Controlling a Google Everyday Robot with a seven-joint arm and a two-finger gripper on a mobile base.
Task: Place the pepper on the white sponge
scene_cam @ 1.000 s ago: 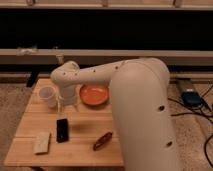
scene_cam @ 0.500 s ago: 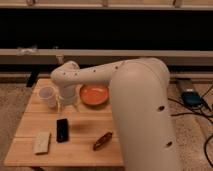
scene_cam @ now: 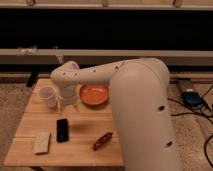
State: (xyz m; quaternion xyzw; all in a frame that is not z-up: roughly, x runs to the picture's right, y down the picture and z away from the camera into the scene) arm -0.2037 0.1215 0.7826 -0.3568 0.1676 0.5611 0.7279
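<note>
The pepper (scene_cam: 102,141) is a small dark red-brown piece lying on the wooden table (scene_cam: 80,152), near its front edge, right of centre. The white sponge (scene_cam: 42,142) lies flat at the front left of the table. My gripper (scene_cam: 67,104) hangs from the pale arm (scene_cam: 135,100) over the back middle of the table, between a white cup and an orange plate. It is well behind both the pepper and the sponge and holds nothing that I can see.
A black flat rectangle (scene_cam: 62,130) lies between the sponge and the pepper. A white cup (scene_cam: 48,96) stands at the back left. An orange plate (scene_cam: 94,95) sits at the back centre. Cables and a dark box (scene_cam: 192,98) lie on the floor at right.
</note>
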